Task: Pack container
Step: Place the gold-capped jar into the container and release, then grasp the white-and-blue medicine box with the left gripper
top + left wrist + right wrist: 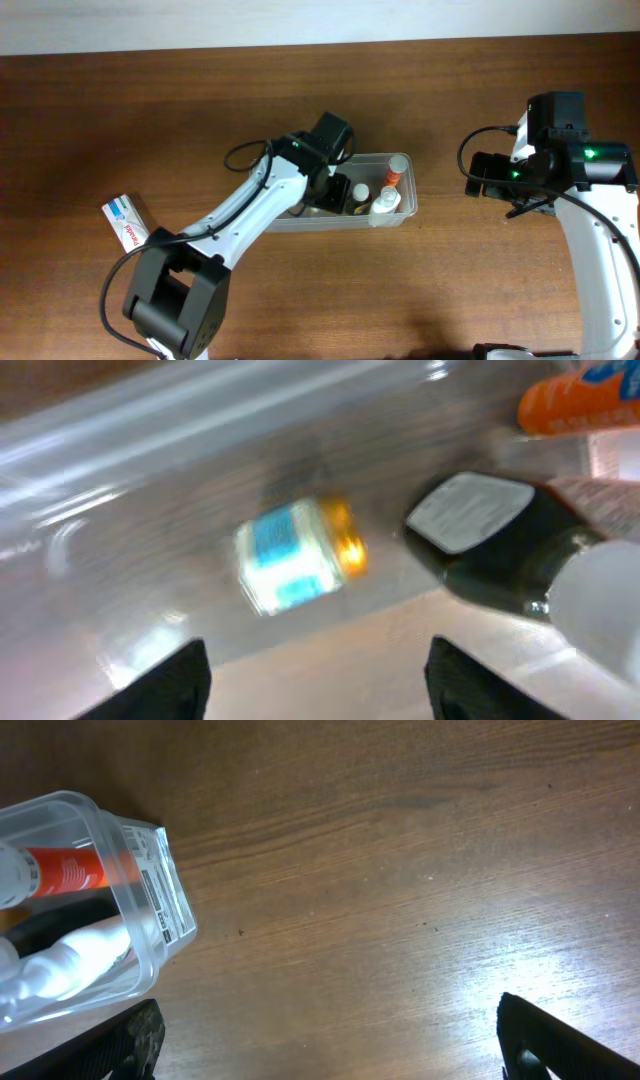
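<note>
The clear plastic container [404,162] sits mid-table and holds several small bottles: an orange one [393,177], a white one [383,205] and a black one [340,190]. My left gripper [318,680] is open and empty, above the container's middle. Just beyond its fingertips a small bottle with a blue and white label and amber cap [295,555] lies on the container floor, blurred. A black bottle [500,555] and the orange one [580,405] lie to the right. My right gripper [330,1045] is open and empty above bare wood, right of the container's corner [150,910].
A white and blue flat packet [127,220] lies on the table at the left, beside the left arm's base. The table's far edge meets a pale wall at the top of the overhead view.
</note>
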You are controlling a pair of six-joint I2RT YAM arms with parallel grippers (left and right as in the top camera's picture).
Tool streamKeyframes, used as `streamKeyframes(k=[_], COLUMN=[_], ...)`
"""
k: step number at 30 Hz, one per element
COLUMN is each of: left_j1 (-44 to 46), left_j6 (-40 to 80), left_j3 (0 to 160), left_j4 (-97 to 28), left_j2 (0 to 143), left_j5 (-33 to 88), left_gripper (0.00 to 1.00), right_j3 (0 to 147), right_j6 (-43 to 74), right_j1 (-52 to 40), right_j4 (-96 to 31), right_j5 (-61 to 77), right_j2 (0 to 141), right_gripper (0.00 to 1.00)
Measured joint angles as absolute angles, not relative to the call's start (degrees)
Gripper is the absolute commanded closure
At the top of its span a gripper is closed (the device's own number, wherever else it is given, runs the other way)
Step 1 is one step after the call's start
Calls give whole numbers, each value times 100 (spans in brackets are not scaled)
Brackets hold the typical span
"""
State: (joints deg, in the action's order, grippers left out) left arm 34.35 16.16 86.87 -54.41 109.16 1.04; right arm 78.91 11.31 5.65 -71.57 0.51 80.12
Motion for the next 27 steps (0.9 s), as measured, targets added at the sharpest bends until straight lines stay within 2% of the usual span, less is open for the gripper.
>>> streamKeyframes(k=[4, 6, 9, 15, 21, 27], left_j1=[3063, 2735, 2038, -56, -1868, -2718], left_j6=[1594, 1579, 1581, 1612, 1614, 1614], left_j3=[9303, 9616, 9900, 10042, 9668, 8503], left_j4=[-6082, -6388, -6626, -7181, -7087, -6449], left_j2=[10632, 10322, 9686, 8781, 8941, 9736], left_j5=[-169, -351, -576, -823, -652, -384], left_gripper=[6, 1, 1, 1, 1, 1], right_j3=[7889, 7889, 7889, 7889, 7889, 7889], right_j6=[1131, 1131, 1129, 1127, 1111, 1107], right_j1=[565, 565, 565, 565, 565, 565], right_j4=[-7157, -7157, -7159, -7157, -7159, -7155], right_j5=[51, 51, 51, 51, 54, 51], right_j2=[8012, 8012, 8012, 8012, 8012, 8012], right_gripper=[2, 2, 2, 2, 2, 2])
